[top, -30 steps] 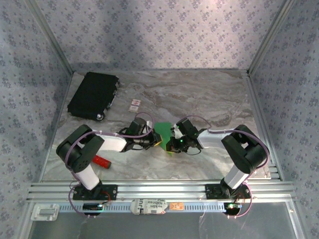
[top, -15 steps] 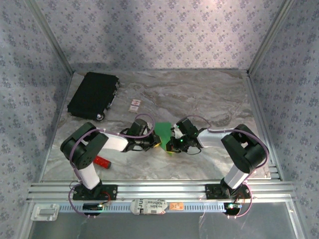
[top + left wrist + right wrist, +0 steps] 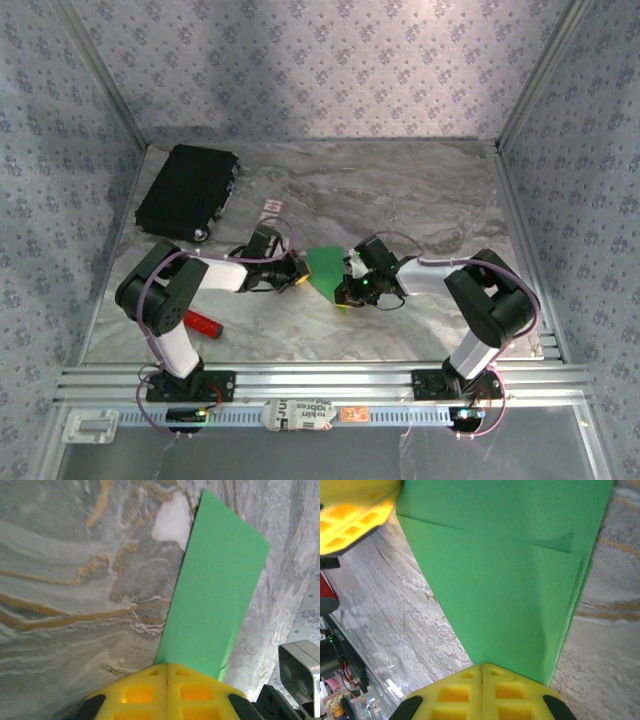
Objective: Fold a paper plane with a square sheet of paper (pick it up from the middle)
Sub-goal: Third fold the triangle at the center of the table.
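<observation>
Right wrist, green paper (image 3: 505,595) pinched between closed jaws

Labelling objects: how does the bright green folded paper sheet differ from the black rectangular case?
The bright green folded paper sheet is small and thin; the black rectangular case is far larger and thicker. The sheet is gripped by the right claw; the case lies untouched at the far left corner. Both are single-coloured.

Lab booth: wallpapered walls (image 3: 320,70), marble tabletop (image 3: 430,195)
</observation>
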Tool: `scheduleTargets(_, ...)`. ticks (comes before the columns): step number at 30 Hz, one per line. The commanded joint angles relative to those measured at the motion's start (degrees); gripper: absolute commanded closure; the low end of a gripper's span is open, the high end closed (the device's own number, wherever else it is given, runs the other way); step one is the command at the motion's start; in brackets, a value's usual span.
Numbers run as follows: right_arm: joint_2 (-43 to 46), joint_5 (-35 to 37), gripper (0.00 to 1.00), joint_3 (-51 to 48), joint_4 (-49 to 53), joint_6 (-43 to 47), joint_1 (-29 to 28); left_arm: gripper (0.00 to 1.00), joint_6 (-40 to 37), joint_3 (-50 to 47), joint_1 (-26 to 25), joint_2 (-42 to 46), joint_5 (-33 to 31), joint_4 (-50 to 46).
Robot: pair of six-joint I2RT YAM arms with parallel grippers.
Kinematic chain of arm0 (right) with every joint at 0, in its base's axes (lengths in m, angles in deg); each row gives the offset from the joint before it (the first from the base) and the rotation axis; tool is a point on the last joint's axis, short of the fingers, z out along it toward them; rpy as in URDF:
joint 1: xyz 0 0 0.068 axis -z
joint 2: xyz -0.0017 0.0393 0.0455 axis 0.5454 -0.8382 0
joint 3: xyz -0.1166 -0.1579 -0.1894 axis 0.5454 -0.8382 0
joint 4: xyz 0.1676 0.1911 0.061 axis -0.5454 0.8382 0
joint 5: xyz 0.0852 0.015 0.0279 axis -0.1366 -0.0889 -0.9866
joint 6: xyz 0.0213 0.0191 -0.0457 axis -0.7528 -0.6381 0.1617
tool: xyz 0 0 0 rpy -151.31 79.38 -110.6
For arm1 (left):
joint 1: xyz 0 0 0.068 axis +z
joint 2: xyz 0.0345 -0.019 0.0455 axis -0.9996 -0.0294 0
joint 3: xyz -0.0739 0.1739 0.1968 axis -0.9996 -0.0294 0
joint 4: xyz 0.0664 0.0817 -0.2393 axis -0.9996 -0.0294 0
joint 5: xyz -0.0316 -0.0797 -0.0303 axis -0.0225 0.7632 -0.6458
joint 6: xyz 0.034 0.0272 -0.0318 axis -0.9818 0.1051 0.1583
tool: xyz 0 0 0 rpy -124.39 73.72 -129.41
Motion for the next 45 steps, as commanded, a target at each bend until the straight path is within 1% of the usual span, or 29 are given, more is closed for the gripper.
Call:
scheduleTargets(1, -1.07, 3.00, 1.00, -1.00, 8.28, 1.48, 0.65, 1.00, -2.10, 0.77, 1.95, 0.39, -4.18, -7.62)
scheduleTargets(7, -0.82, 2.27, 1.00, -0.76, 8.00, 1.51, 1.17, 0.99, -2.05, 2.11, 0.82, 6.43, -4.18, -8.70)
scheduleTargets(12, -0.93, 1.99, 1.00, -0.26, 8.16, 1.51, 1.46, 0.97, -2.64, 3.12, -3.43, 8.85, -3.90, -8.12)
scheduleTargets(15, -0.87, 2.18, 1.00, -0.03, 8.44, 1.52, 1.55, 0.97, -2.66, 3.90, -5.42, 6.80, -1.61, -7.17)
scheduleTargets(18, -1.12, 2.44, 1.00, -0.06, 8.96, 3.57, 1.64, 0.97, -3.85, 5.04, -6.09, 3.52, 0.60, -7.44)
scheduleTargets(20, -1.21, 2.41, 1.00, -0.08, 9.16, 3.69, 1.82, 0.97, -3.69, 5.13, -6.47, 2.07, 2.20, -5.26)
scheduleTargets(22, -1.09, 2.45, 1.00, -0.38, 9.05, 3.63, 1.90, 0.94, -4.20, 5.96, -6.66, 0.68, 3.04, -5.56)
scheduleTargets(24, -0.91, 2.47, 0.99, -0.42, 9.05, 3.61, 2.03, 0.93, -5.06, 7.31, -6.64, -0.99, 2.82, -7.87)
scheduleTargets(27, -0.68, 2.23, 0.99, -0.13, 9.22, 3.70, 1.99, 0.93, -4.97, 7.52, -6.60, -3.11, 2.44, -8.31)
scheduleTargets(29, -0.27, 1.32, 0.99, 0.68, 9.16, 3.89, 2.14, 0.94, -5.00, 7.48, -6.52, -3.90, 1.00, -10.15)
scheduleTargets(31, 0.61, 0.29, 0.99, 2.26, 10.23, 4.75, 2.25, 0.94, -4.76, 6.52, -6.53, -3.84, -1.93, -11.96)
scheduleTargets(35, 1.64, -1.14, 0.99, 5.64, 10.68, 4.16, 2.10, 0.95, -4.61, 4.31, -6.36, -3.92, -3.08, -11.53)
scheduleTargets(38, 0.09, -1.67, 0.99, 8.20, 9.71, 3.10, 1.10, 0.95, -4.53, 3.49, -6.42, -4.14, -2.55, -10.65)
scheduleTargets(40, -1.70, -0.41, 0.99, 9.63, 8.78, 2.45, -0.03, 0.95, -4.75, 3.58, -6.42, -4.40, -1.56, -10.88)
scheduleTargets(45, -6.86, 2.00, 0.99, 11.62, 7.81, 0.54, -1.69, 0.95, -4.61, 3.74, -6.35, -4.45, -1.37, -10.72)
